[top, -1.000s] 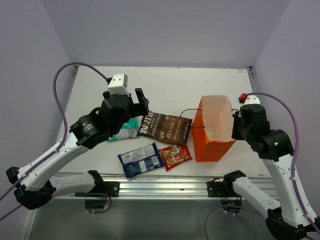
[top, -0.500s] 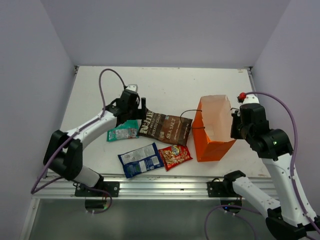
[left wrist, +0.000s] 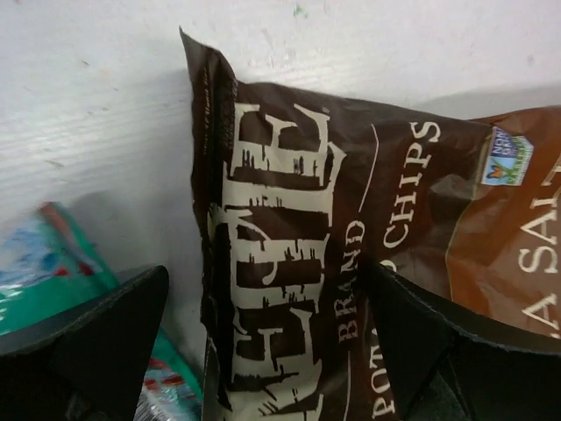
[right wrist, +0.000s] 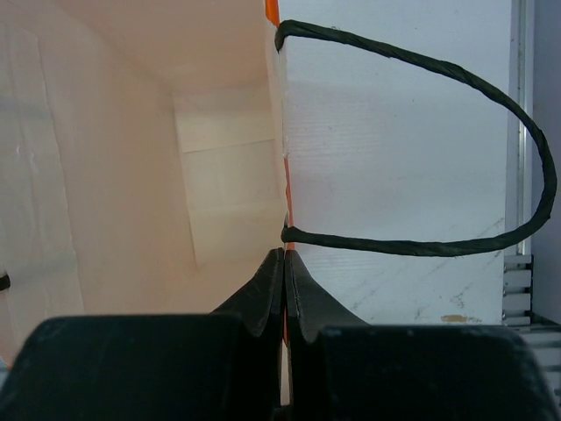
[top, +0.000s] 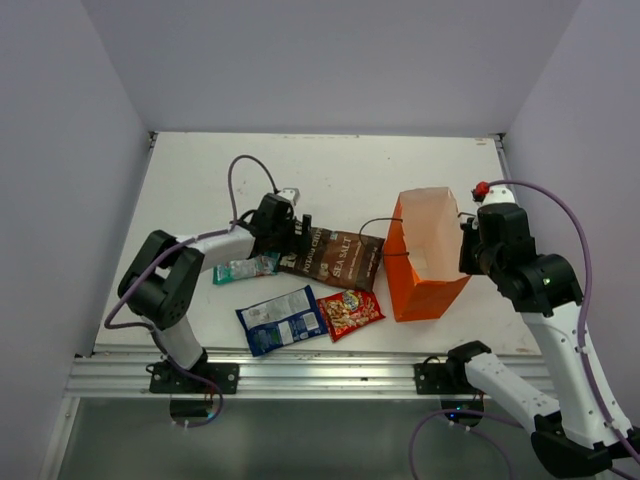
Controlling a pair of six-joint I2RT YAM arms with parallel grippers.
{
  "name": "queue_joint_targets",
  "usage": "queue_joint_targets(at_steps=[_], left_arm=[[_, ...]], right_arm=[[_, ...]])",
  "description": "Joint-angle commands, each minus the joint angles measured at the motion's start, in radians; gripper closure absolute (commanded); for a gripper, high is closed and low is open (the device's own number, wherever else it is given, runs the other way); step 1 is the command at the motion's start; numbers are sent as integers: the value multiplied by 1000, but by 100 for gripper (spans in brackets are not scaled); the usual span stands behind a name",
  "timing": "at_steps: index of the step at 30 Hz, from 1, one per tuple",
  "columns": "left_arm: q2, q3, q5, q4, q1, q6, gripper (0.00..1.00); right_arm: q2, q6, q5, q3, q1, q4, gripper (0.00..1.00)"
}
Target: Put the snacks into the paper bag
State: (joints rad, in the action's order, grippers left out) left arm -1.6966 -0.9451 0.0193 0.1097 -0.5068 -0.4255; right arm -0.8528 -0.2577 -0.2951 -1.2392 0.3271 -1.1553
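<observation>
The long dark brown sea salt packet (top: pixel 335 257) lies flat in the middle of the table. My left gripper (top: pixel 300 235) is low at its left end and open, one finger (left wrist: pixel 88 342) beside the packet's edge and the other (left wrist: pixel 438 351) over it; the packet (left wrist: pixel 351 219) fills that view. The small teal packet (top: pixel 247 267) lies just left of it and also shows in the left wrist view (left wrist: pixel 35 272). The blue-white packet (top: pixel 282 320) and the small red packet (top: pixel 350 311) lie nearer. My right gripper (right wrist: pixel 285 263) is shut on the right wall of the upright orange paper bag (top: pixel 428 260).
The bag's mouth faces up and its pale inside (right wrist: pixel 131 175) holds nothing that I can see. A dark cord handle (right wrist: pixel 491 237) loops out on the bag's right, another (top: pixel 375 222) on its left. The table's near rail (top: pixel 320 370) runs along the front.
My left arm has dropped from high above the table and reached out to the brown packet's left end. The right gripper and the bag have not moved.
</observation>
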Motion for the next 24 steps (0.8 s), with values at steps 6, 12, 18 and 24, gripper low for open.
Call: queue_joint_targets(at_steps=[6,12,18,24], left_arm=[[-98,-63,-42,7,-71,30,59],[-38,-286,-243,250,-99,18,100],[11,-839,-453,651,-228,-61,100],[-139,-1459,-535,981,-372,-122,100]], right_arm=[[-6,20,24,-32,1,23,100],[-5,20,25,-28,3,25,100],[0,15,14,-31,1,19,100],[4,17,19,-28,1,14,100]])
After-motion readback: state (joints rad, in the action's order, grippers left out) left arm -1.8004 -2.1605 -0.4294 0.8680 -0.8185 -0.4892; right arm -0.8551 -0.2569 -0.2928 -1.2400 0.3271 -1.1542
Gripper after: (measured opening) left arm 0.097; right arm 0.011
